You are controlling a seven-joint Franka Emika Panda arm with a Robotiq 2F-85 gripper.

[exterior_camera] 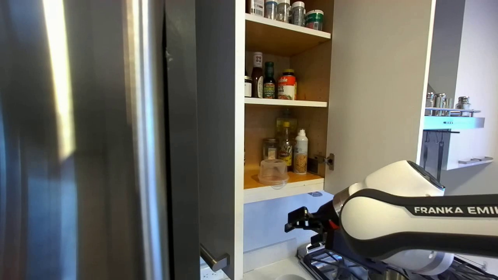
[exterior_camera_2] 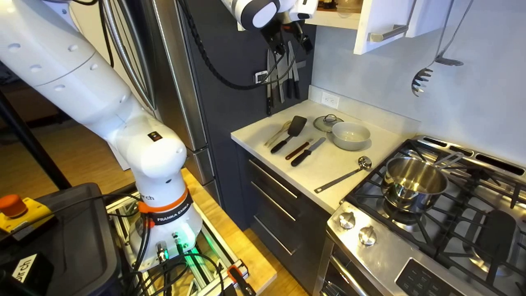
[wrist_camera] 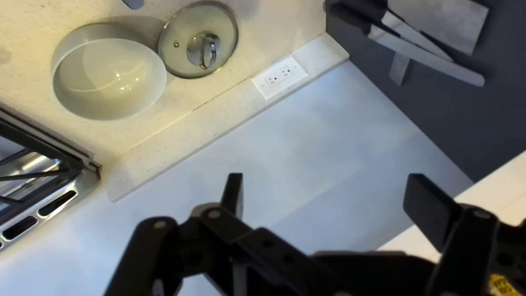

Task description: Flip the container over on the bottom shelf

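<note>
The container is a small clear plastic tub. It stands near the front of the bottom shelf, its wider rim apparently down and a clear rounded part overhanging the pale front edge. It also shows, cut off, at the top of an exterior view. My gripper is below and to the left of the shelf in that view, apart from the container. It hangs under the cupboard in an exterior view. In the wrist view the gripper has its fingers wide apart with nothing between them; the container is out of view there.
Behind the container stand a jar, a yellow-capped bottle and a white spray can. Open cupboard doors flank the shelves. Below are a bowl, a glass lid, utensils and a stove with a pot.
</note>
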